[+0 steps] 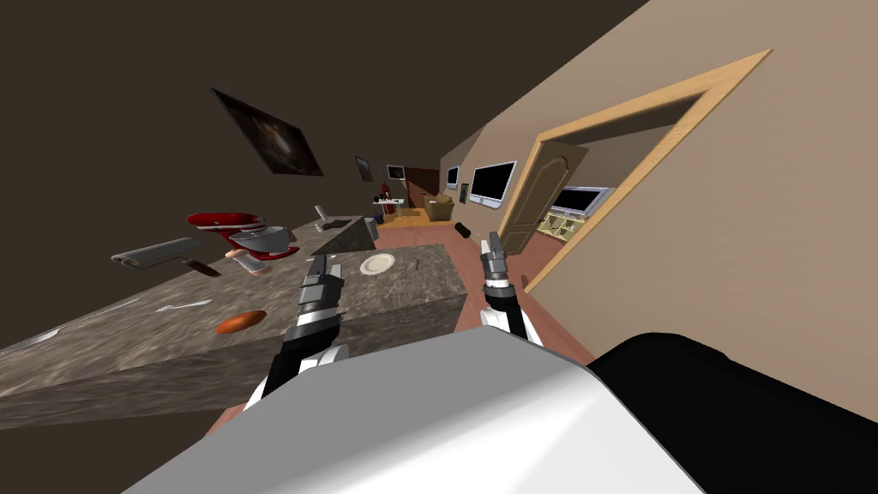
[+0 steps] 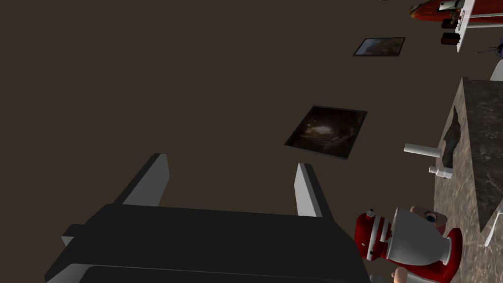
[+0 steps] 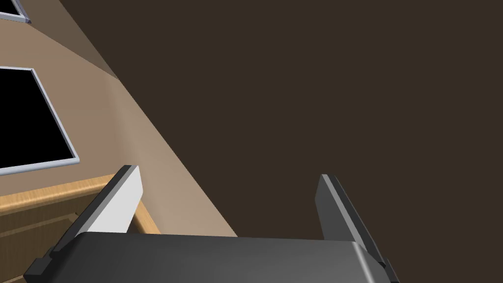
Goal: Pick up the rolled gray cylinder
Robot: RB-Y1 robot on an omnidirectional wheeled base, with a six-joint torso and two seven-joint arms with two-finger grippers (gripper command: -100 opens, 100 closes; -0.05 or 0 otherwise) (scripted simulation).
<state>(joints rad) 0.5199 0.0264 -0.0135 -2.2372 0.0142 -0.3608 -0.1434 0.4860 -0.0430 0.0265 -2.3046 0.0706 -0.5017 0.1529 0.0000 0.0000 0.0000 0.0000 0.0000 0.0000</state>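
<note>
I am looking along a long counter [image 1: 403,296] of dark mottled stone. It runs from the near left toward the middle of the room, with a dark brown wall [image 1: 103,129] and a dark picture [image 1: 267,133] behind it.

The gray roll [image 1: 159,251] lies on its side far to the left, at the counter's back edge. A small dark thing [image 1: 204,268] sits just beside its right end; I cannot tell what it is. Next along the back edge stands a red mixer [image 1: 225,225] with a pale bowl [image 1: 267,241] under its head. Nearer the front edge lie a thin pale utensil [image 1: 183,304] and an orange-brown oblong [image 1: 240,322].

My left gripper [image 1: 324,269] hovers over the front edge, well apart from the roll. Its fingers are spread with nothing between them. A white plate [image 1: 377,263] sits toward the counter's far right corner. Farther along, a sink [image 1: 339,227] with a faucet [image 1: 321,212] is set into the stone.

Past the counter's right end, a lane of reddish floor [image 1: 470,262] runs away down the room. My right gripper [image 1: 491,247] is held up over it, fingers apart and empty. The lane is bounded on the right by a tan wall [image 1: 729,257]. In that wall is a doorway [image 1: 600,163] framed in light wood, its door [image 1: 544,193] swung open.
</note>
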